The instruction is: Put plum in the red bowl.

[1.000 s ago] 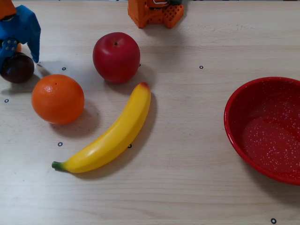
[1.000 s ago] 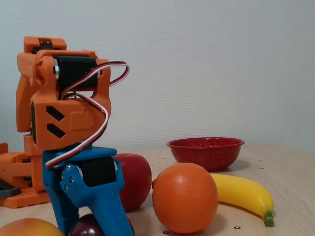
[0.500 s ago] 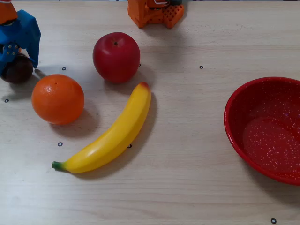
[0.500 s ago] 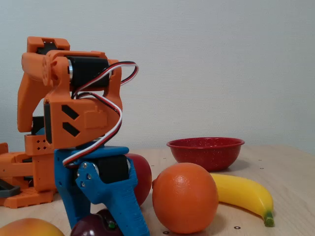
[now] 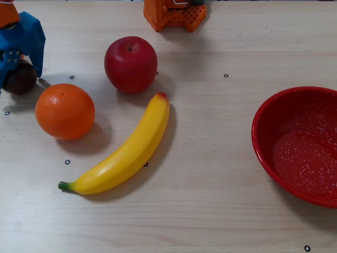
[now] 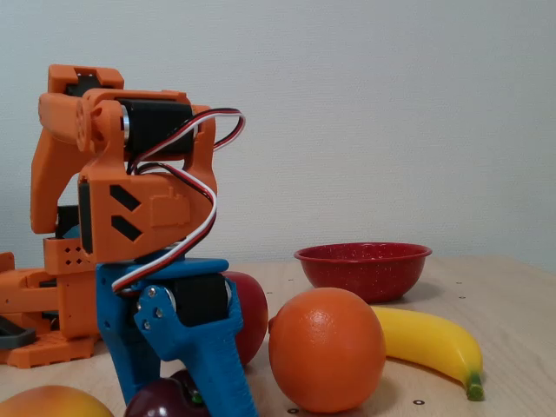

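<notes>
The plum (image 5: 21, 80) is small, dark and glossy and rests on the table at the far left of the overhead view. It also shows low in the fixed view (image 6: 165, 398). My blue gripper (image 5: 19, 73) is lowered over it, with one finger on each side of the plum (image 6: 178, 391). The jaws stand spread around the plum, close to it, and I see no firm grip. The red bowl (image 5: 274, 110) sits empty at the right edge of the overhead view, and far back in the fixed view (image 6: 363, 261).
An orange (image 5: 65, 111) lies just right of the plum. A red apple (image 5: 130, 64) and a yellow banana (image 5: 126, 150) lie between the plum and the bowl. The arm's orange base (image 5: 174, 15) is at the top. A yellow-orange fruit (image 6: 48, 404) shows at the fixed view's lower left.
</notes>
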Robot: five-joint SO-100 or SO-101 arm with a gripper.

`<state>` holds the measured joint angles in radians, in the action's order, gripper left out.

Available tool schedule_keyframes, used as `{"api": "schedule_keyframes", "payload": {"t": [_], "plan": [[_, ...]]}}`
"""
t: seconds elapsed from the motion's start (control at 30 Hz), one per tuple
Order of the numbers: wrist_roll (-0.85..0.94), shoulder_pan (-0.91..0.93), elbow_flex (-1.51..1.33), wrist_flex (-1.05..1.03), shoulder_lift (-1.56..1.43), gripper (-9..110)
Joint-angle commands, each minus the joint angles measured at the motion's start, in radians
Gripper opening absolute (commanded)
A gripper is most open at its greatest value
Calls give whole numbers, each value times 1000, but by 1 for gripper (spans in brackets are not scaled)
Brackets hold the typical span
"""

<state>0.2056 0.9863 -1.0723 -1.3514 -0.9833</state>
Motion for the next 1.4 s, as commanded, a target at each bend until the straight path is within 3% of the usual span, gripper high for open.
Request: {"api": "schedule_keyframes", "payload": {"t": [0.0,0.03,0.07,0.77,1.37], "plan": [[29,-17,46,18,-38,17],[29,-17,44,20,-37,3],[29,-15,44,14,-37,0],[87,-41,127,-110,-207,0],[87,-247,291,-241,-494,0]]}}
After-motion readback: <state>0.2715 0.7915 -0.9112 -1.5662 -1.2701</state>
